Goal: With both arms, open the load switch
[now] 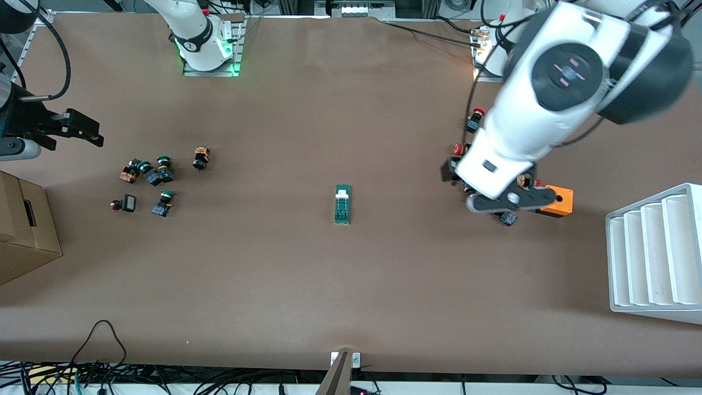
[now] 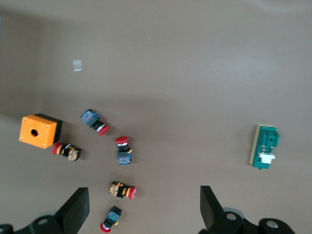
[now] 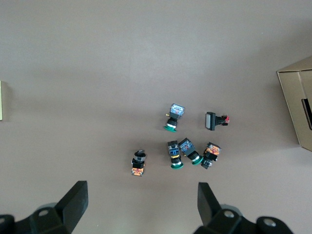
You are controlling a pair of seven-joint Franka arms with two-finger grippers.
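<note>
The front camera looks steeply down from high across the table (image 1: 351,307); both wrist cameras face straight down from well above it — the left wrist view shares the load switch (image 2: 264,146) ahead of its jaws.

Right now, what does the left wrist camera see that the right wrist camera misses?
Only the left wrist view shows the load switch whole, the orange box and the red-capped push buttons. Only the right wrist view shows the green-capped push buttons and the cardboard box. Both share the brown table, and each shows its own open end effector over it: the left end effector and the right end effector.
</note>
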